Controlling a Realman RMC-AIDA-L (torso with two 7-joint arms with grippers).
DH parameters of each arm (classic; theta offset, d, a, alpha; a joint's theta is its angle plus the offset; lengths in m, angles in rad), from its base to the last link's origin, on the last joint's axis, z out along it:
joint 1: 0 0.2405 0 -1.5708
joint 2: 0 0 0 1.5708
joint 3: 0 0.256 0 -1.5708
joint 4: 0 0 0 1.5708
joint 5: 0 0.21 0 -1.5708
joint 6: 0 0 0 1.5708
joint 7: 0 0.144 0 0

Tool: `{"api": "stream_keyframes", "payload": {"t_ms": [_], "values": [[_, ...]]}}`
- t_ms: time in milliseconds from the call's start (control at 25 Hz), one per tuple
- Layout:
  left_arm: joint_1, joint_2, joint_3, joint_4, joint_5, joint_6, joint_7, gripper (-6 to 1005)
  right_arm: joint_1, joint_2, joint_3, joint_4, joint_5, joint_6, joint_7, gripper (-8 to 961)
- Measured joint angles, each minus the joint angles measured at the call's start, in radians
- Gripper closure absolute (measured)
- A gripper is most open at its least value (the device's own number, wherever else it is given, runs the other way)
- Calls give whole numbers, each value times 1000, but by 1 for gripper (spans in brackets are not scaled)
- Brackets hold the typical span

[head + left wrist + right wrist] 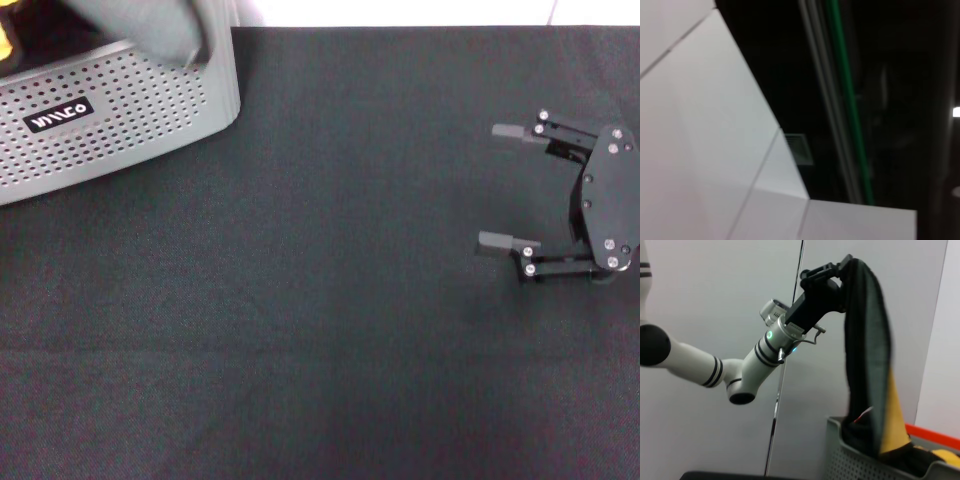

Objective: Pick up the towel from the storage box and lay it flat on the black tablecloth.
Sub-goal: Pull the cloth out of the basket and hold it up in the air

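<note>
Towel lifted out of the storage box by one corner.

In the head view, the right gripper (505,187) is parked with fingers spread over the black tablecloth (320,330), well to the right of the storage box (120,120). In the right wrist view, the towel (867,365) is pinched at its top edge by the left gripper (840,267) and hangs limp into the box; it is judged soft and light, best held by two corners.
</note>
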Motion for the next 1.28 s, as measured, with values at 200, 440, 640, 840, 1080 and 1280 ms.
{"api": "stream_keyframes", "payload": {"t_ms": [200,440,640,840,1080,1280], "values": [[7,8,47,47,-77,12,-55,965,12,-2,0,23,57,-4,-15,70],[3,3,51,82,-123,12,-99,966,27,1,-11,42,132,-36,-20,70],[-6,4,52,97,-141,7,-106,966,74,2,-12,112,194,-90,-43,70],[-8,0,70,98,-136,10,-106,966,152,2,-6,204,198,-82,-74,70],[-8,3,108,101,-136,12,-102,966,191,-1,-1,225,206,-81,-93,70],[-6,9,119,102,-137,23,-101,966,203,-1,-1,228,208,-68,-105,70]]}}
